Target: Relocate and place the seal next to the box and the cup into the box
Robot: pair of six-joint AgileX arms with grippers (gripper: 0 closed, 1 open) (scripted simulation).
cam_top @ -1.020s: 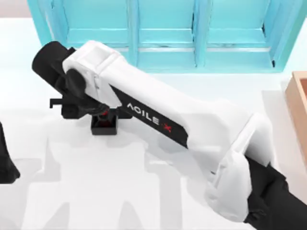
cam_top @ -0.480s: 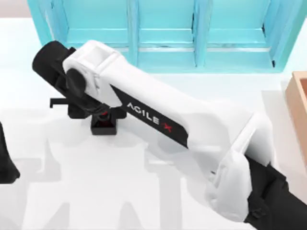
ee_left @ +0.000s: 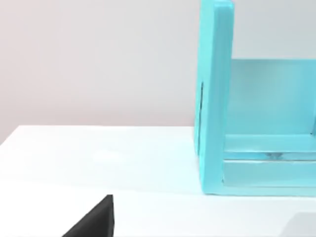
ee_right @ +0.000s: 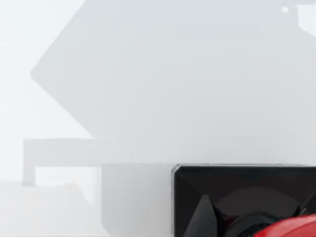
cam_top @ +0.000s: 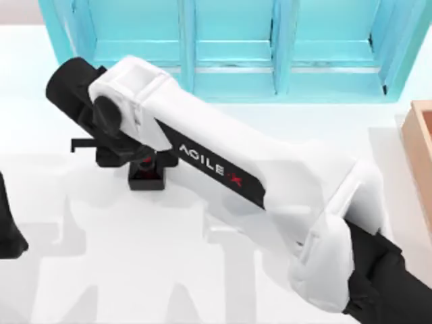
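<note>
The seal [cam_top: 148, 178], a black cube base with a red knob, stands on the white table left of centre. My right arm reaches across from the lower right, and my right gripper [cam_top: 142, 162] sits over the seal, shut on its red knob. In the right wrist view the seal's black base [ee_right: 237, 190] and red knob [ee_right: 294, 228] lie close below the camera. The box [cam_top: 422, 158] shows as a tan edge at the table's far right. The cup is out of view. My left arm [cam_top: 8, 233] is parked at the left edge.
A large turquoise cabinet [cam_top: 236, 47] runs along the back of the table; its side wall [ee_left: 216, 98] stands ahead in the left wrist view. The white forearm of my right arm [cam_top: 223, 169] covers the middle of the table.
The right gripper's fingers drew in around the seal's knob. The seal stays on the table and both arms have hardly moved.
</note>
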